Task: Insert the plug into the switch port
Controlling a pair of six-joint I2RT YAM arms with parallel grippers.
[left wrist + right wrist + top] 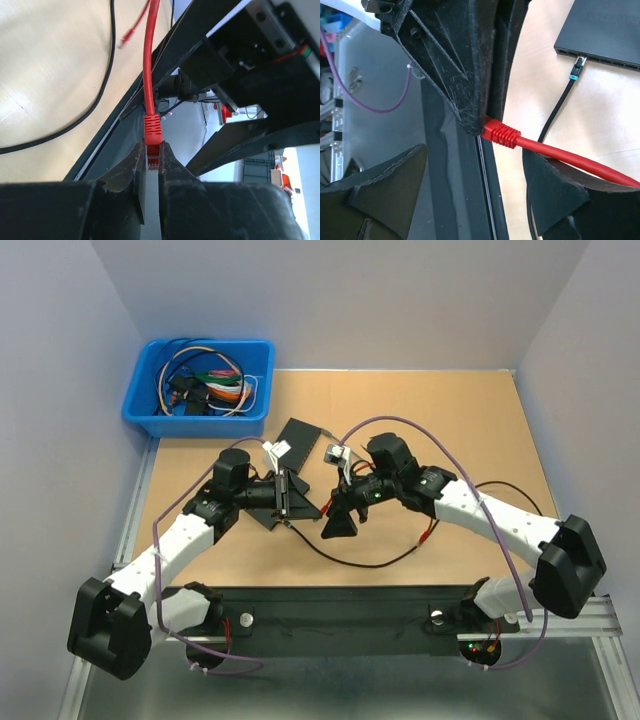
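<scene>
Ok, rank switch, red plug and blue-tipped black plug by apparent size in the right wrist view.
1. switch, even cropped by the frame.
2. red plug.
3. blue-tipped black plug, but it lies farther away, so these two may really match.

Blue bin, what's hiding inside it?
A tangle of coloured cables lies in the blue bin: orange, green, white and black. Anything beneath the tangle is covered.

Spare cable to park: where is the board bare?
Bare: the board in the far right corner, beyond the right arm, and the strip between the blue bin and the left arm. Crowded: the middle, around the switch, where the black cable loops.
</scene>
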